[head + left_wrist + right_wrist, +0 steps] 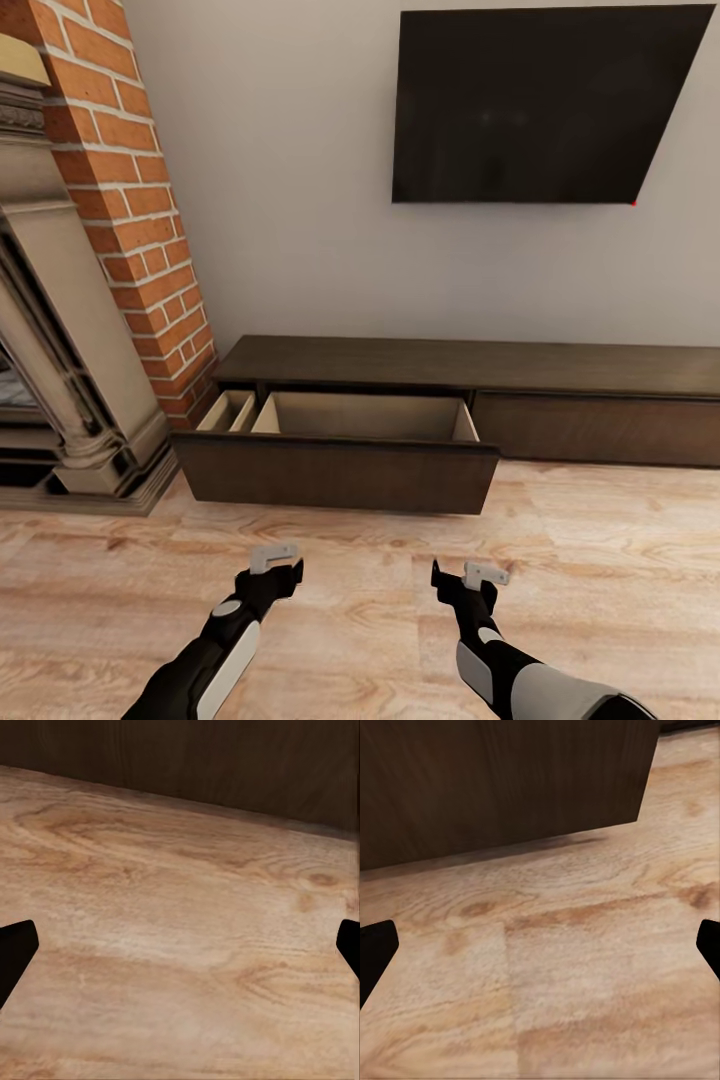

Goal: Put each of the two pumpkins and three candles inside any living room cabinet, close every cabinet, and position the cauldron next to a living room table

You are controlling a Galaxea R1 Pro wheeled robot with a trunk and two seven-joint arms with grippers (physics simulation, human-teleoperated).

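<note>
The long dark-brown cabinet (480, 365) stands against the wall under the TV. Its left drawer (340, 472) is pulled out over the floor, and the part of its pale tan inside that I can see holds nothing. A narrow compartment (228, 412) lies at the drawer's left end. My left gripper (272, 570) (180, 952) and right gripper (470, 580) (540, 952) hover low over the plank floor in front of the drawer, both open and empty. The drawer's dark front (502, 780) fills the far part of the right wrist view. The pumpkins, candles, cauldron and table are out of view.
A brick-and-stone fireplace (90, 300) stands at the left, its base close to the drawer's left corner. A black TV (545, 105) hangs on the wall. The cabinet's right drawer front (600, 430) is shut. Light wood floor (600, 560) spreads to the right.
</note>
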